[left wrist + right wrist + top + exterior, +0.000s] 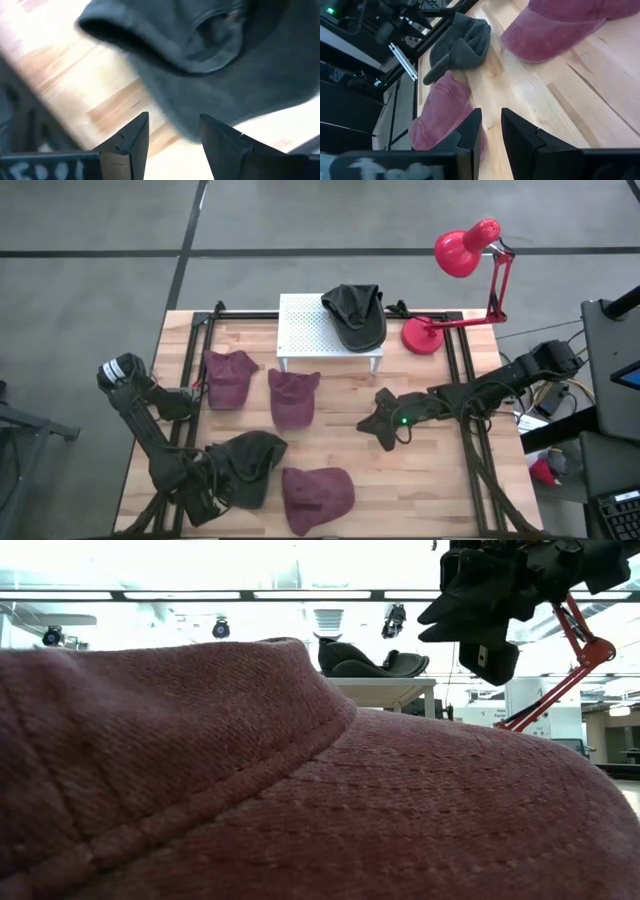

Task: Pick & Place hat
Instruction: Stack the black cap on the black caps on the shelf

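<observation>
Several caps lie crown-up on the wooden table. A dark grey cap (pixel 245 470) sits near the front left, and my left gripper (pixel 205 498) is low beside it on its left. In the left wrist view that gripper (pixel 174 137) is open, with the grey cap (pixel 225 65) just beyond the fingertips. Maroon caps lie at the front (pixel 318 498), centre (pixel 293 397) and left (pixel 230 378). Another dark cap (pixel 355 315) rests on a white rack (pixel 300 330). My right gripper (pixel 378 427) hovers above bare wood right of centre, narrowly open (pixel 491 132) and empty.
A red desk lamp (pixel 465 250) stands at the far right of the table, its base (pixel 422 335) beside the rack. Black frame rails (pixel 190 380) run along the left and right edges. The front maroon cap (pixel 300 790) fills the low view. Bare wood lies around the right gripper.
</observation>
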Controlling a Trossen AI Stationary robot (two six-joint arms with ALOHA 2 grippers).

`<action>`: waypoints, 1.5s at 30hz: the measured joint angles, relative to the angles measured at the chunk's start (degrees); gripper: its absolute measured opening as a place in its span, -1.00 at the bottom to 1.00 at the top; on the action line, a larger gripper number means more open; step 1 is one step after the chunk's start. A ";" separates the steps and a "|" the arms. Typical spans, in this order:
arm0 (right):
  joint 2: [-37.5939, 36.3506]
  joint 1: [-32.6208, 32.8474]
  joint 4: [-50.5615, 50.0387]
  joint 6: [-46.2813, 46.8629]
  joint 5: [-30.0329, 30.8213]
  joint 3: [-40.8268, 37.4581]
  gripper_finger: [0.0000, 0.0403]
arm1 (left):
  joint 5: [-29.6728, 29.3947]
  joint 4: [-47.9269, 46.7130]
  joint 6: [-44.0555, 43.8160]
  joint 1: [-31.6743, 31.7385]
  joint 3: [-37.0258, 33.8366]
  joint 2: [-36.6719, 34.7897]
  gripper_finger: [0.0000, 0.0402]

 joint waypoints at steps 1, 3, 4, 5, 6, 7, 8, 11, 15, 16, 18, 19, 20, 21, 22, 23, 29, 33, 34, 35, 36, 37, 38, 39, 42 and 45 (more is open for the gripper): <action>0.02 0.02 0.04 0.05 0.00 0.04 -0.65 | 0.84 -0.63 -0.39 -0.17 -0.16 0.00 -0.16; 0.02 0.02 -0.04 0.65 0.00 0.02 -0.65 | 1.35 -1.43 -0.69 -0.32 -0.66 0.10 -0.16; 0.02 0.02 0.00 1.02 -0.02 0.02 -0.64 | 1.32 -1.14 -0.68 -0.32 -0.86 0.17 -0.16; 0.02 0.11 -0.03 1.22 0.00 0.02 -0.64 | 1.23 -0.71 -0.54 -0.32 -1.08 0.20 -0.16; 0.02 0.16 -0.02 1.27 0.00 0.00 -0.63 | 1.15 -0.60 -0.35 -0.28 -1.39 0.20 -0.16; 0.02 0.24 0.00 1.25 0.00 0.01 -0.62 | 1.08 -0.61 -0.30 -0.27 -1.66 0.20 -0.16; 0.02 0.31 0.00 1.25 -0.02 0.00 -0.61 | 0.99 -0.47 -0.30 -0.27 -2.04 0.20 -0.16; 0.02 0.39 0.00 1.28 -0.02 -0.03 -0.59 | 0.58 1.52 -0.28 -0.30 -3.69 0.20 -0.16; 0.02 0.39 0.02 1.29 -0.02 -0.05 -0.57 | 0.54 7.80 -0.33 -0.30 -7.29 0.20 -0.16; 0.02 0.39 0.02 1.31 -0.02 -0.05 -0.57 | 0.51 10.11 -0.29 -0.29 -8.28 0.20 -0.16; 0.02 0.39 0.02 1.40 -0.02 -0.05 -0.58 | 0.13 15.20 -0.26 -0.27 -10.41 0.20 -0.16; 0.02 0.39 0.02 1.42 0.00 -0.05 -0.58 | -0.19 17.86 -0.24 -0.27 -11.44 0.20 -0.16; 0.02 0.39 0.02 1.38 0.00 -0.05 -0.59 | -0.66 20.45 -0.24 -0.27 -12.49 0.20 -0.16; 0.02 0.39 0.02 1.32 0.00 -0.07 -0.60 | -1.36 23.07 -0.21 -0.27 -13.61 0.20 -0.16; 0.02 0.39 0.03 1.27 0.00 -0.07 -0.62 | -2.03 25.48 -0.17 -0.27 -14.71 0.20 -0.16; 0.02 0.39 0.02 1.10 0.00 -0.07 -0.63 | -2.80 27.73 -0.02 -0.27 -15.83 0.20 -0.16; 0.02 0.35 0.02 0.84 0.04 -0.09 -0.66 | -9.21 39.73 2.50 0.25 -21.70 0.20 -0.17; 0.02 0.35 -0.02 0.85 0.04 -0.14 -0.64 | -14.96 42.28 4.12 0.31 -22.29 0.21 -0.31; 0.02 0.35 -0.04 0.83 0.06 -0.16 -0.63 | -16.13 42.09 4.50 0.37 -22.26 0.14 -0.37; 0.02 0.35 -0.01 0.83 0.06 -0.16 -0.63 | -16.94 41.90 4.88 0.35 -22.18 0.11 -0.44; 0.02 0.35 -0.06 0.83 0.07 -0.19 -0.63 | -17.55 41.89 5.20 0.34 -22.03 0.05 -0.52; 0.02 0.35 -0.04 0.85 0.07 -0.20 -0.63 | -18.62 41.93 5.45 0.32 -21.80 -0.07 -0.60; 0.02 0.35 -0.03 0.83 0.07 -0.20 -0.64 | -19.88 41.95 5.55 0.32 -21.60 -0.25 -0.68; 0.02 0.35 -0.05 0.83 0.07 -0.18 -0.65 | -21.45 41.75 5.56 0.36 -21.25 -0.28 -0.75; 0.02 0.35 0.05 0.81 0.09 -0.20 -0.68 | -25.09 38.42 5.76 0.49 -18.75 -0.33 -0.93; 0.02 0.35 1.05 -0.04 0.09 -0.20 -0.71 | -26.54 31.55 6.09 0.68 -15.14 -0.37 -0.95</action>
